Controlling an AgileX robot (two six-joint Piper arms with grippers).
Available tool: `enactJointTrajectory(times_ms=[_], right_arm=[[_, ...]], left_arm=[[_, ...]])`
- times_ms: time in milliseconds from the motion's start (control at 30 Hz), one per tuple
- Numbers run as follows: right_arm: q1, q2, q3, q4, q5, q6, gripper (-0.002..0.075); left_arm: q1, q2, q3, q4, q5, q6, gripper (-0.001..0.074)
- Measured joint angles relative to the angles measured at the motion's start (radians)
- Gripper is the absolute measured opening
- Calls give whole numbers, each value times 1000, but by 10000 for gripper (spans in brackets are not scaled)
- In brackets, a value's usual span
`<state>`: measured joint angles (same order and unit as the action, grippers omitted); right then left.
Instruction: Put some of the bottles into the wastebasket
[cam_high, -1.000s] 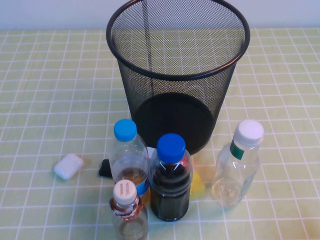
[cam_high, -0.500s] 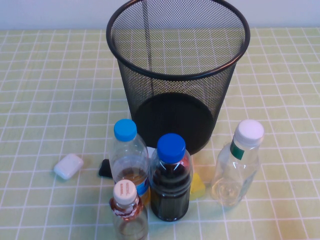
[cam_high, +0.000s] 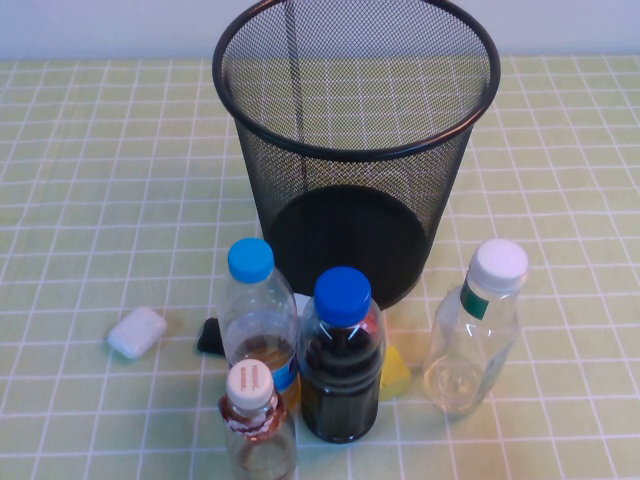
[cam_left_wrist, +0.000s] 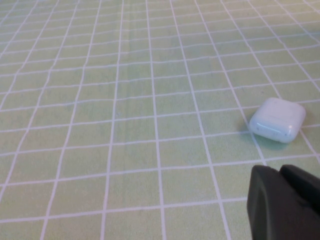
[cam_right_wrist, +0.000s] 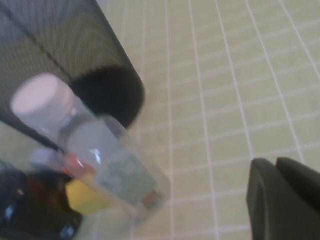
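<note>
Clear white-capped bottle (cam_high: 474, 330) stood upright beside wastebasket (cam_high: 355, 150); right gripper (cam_right_wrist: 285, 200) near, left gripper (cam_left_wrist: 285, 202) by white case (cam_left_wrist: 277, 120), both claws shut, empty; grasp mid-body advised.

A round black wire-mesh wastebasket (cam_high: 355, 150) stands upright at centre back on a yellow-green checked tablecloth (cam_high: 90, 200), open top facing up, nothing visible inside. Four bottles stand upright in front of it. Tall clear bottle w/ white cap (cam_high: 472, 328) is on the right, apart from the others. Dark cola bottle w/ blue cap (cam_high: 341, 357) is in the middle, just beside the light-blue-capped bottle (cam_high: 256, 318) to its left. Small beige-capped bottle (cam_high: 256, 422) w/ red-and-white neck label is nearest the camera, at the bottom edge. A small white case (cam_high: 136, 332) lies well left. No arm or gripper in shot.
</note>
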<state>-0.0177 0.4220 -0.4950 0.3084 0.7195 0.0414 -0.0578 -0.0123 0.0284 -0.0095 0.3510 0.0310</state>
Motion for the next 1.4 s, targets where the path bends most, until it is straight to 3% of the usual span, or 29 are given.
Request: enactJointTrajectory(times_ms=[100,233,333,467,700,767,867,1000,1067,1400], right_arm=[[0,139,-107,-59,92,-41,-1],[2,279,-167,-19,-12,-116,-1],[52,354,-167,-38,-208,-131,-1],[206,370,-111,-222,-461,-41,-1],[417,223,168,-273,-924,-15,1],[463,181,246,-273,-1030,13,34],[532,149,312,-277,-1150,67,162],[597,169,330,-279,-1217,69,448],[608,203,330,-282,-1276,65,534],[610,578,325,-381,-1754,80,550]], left_arm=[[0,0,0,0,0,0,0],[0,0,0,0,0,0,0],[0,0,0,0,0,0,0],[0,0,0,0,0,0,0],[0,0,0,0,0,0,0],[0,0,0,0,0,0,0],[0,0,0,0,0,0,0],[0,0,0,0,0,0,0],[0,0,0,0,0,0,0],[0,0,0,0,0,0,0]])
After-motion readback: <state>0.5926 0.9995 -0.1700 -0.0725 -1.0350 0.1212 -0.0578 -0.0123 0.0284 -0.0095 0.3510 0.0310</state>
